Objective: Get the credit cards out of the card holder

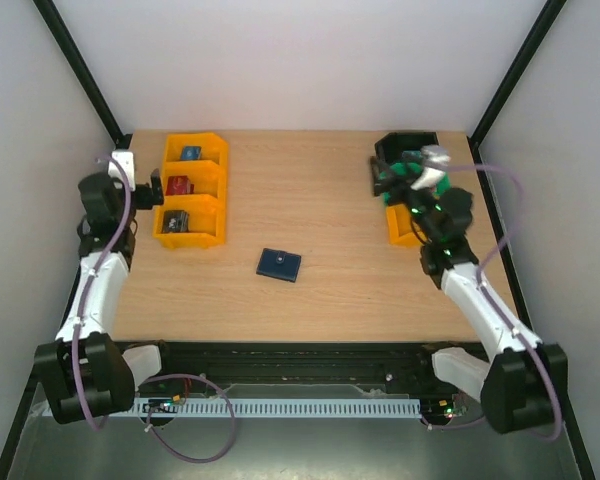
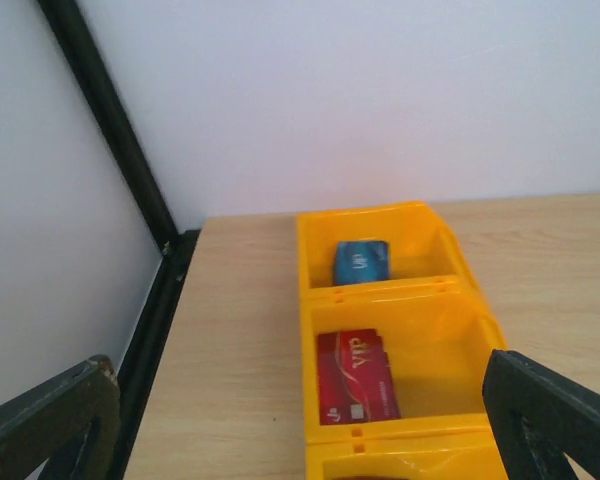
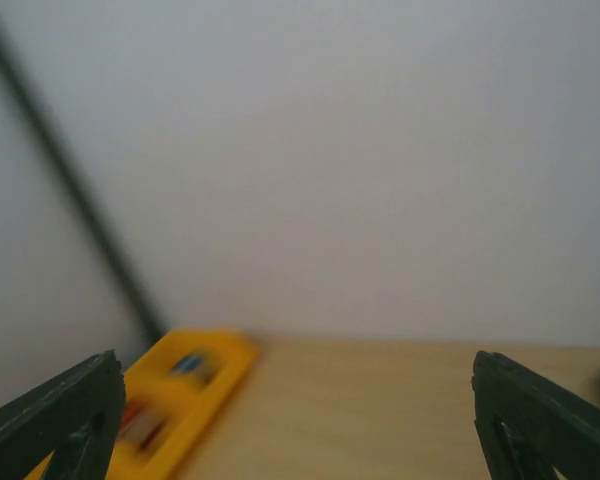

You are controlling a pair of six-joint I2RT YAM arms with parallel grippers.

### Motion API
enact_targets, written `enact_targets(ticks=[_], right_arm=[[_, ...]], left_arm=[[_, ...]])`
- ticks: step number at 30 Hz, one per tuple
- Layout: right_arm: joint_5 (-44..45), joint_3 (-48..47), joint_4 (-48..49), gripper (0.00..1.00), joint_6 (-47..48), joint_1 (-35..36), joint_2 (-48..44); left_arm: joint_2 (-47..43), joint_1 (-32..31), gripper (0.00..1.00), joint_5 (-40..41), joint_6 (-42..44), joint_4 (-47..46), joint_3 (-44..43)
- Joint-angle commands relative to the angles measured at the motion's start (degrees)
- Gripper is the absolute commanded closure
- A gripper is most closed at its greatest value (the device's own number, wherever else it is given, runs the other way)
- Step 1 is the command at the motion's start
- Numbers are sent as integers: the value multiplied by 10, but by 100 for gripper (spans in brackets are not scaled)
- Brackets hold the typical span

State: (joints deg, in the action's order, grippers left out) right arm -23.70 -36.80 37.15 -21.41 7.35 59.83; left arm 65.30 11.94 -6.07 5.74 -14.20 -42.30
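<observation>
Card holder (image 1: 279,264): small, dark navy, folded shut, roughly square, with a pale dot at the centre of its upper face. It lies flat and slightly skewed on the wooden table (image 1: 320,200), towards the near edge and about midway between my two arms, well apart from the yellow bins (image 1: 192,190) at the left.

My left claw (image 2: 298,365) is spread wide and holds nothing; it faces along the yellow bins. My right claw (image 3: 295,360) is likewise spread wide and empty.

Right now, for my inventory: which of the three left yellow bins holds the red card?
The middle bin; the far bin holds a blue card instead.
</observation>
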Motion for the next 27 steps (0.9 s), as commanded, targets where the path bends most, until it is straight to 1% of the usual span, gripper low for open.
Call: enact_targets(ticks=[1, 3, 5, 7, 10, 14, 19, 21, 27], right_arm=[[-105, -124, -296, 8, 115, 149, 81], [-74, -177, -397, 12, 168, 217, 149], [-32, -221, -475, 16, 207, 271, 208], [17, -259, -532, 18, 228, 316, 264], [64, -326, -599, 18, 241, 353, 353], [79, -425, -666, 20, 242, 363, 460], [59, -515, -713, 21, 255, 366, 554], [45, -534, -732, 23, 263, 367, 582], [-2, -536, -760, 28, 281, 370, 633]], left_arm=[[-24, 6, 1, -120, 115, 303, -121], [-33, 7, 1, -151, 137, 371, -161], [-42, 7, 1, -183, 149, 430, -186], [-52, 7, 1, -213, 152, 469, -199], [-61, 7, 1, -249, 143, 499, -200], [-69, 7, 1, -300, 133, 507, -184], [-79, 7, 1, -316, 124, 498, -157], [-79, 7, 1, -320, 123, 499, -152], [-80, 8, 1, -333, 121, 495, -142]])
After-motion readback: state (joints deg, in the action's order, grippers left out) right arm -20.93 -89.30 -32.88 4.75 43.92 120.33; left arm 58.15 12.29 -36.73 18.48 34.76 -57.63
